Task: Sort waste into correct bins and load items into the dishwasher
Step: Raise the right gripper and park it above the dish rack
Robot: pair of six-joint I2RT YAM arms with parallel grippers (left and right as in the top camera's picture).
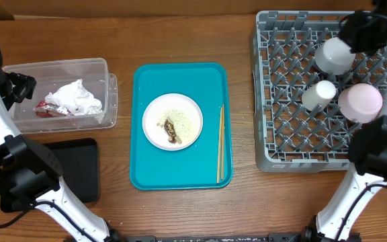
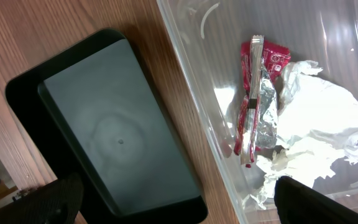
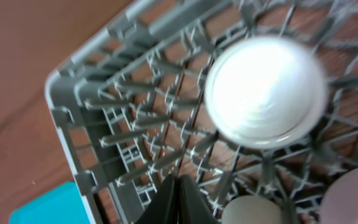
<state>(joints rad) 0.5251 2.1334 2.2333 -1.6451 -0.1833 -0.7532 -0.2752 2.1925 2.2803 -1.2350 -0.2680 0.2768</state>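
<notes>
One plate [image 1: 173,121] is left to load, and it lies in the middle of the table [image 1: 180,33], on the teal tray [image 1: 146,168]. It looks stiff, smooth and probably breakable. It carries loose rice [image 1: 185,119] and one brown scrap [image 1: 171,131], so I think it must stay level until it is tipped over a bin. The best hold seems to be the rim, on the side free of food.

Two chopsticks [image 1: 220,144] lie together on the same tray, at its right side. They are thin and light and lie flat, so they may roll or slip. I would pinch both across their middle.

The rack [image 1: 267,134] at the right edge already holds three things: one white bowl [image 1: 333,55], one cup [image 1: 319,94] and one pink bowl [image 1: 360,102].

At the left edge stands one tub [image 1: 59,67] with one crumpled napkin [image 1: 76,97] and one red wrapper [image 2: 253,106] inside, both soft and very light. One black tray [image 2: 110,143] lies beside it toward the near left corner, with nothing in it.

The left claw [image 2: 179,199] hangs over the tub and the black tray, spread wide and holding nothing. The right claw [image 3: 179,196] is above the far part of the rack, its two fingers pressed together with nothing between them.
</notes>
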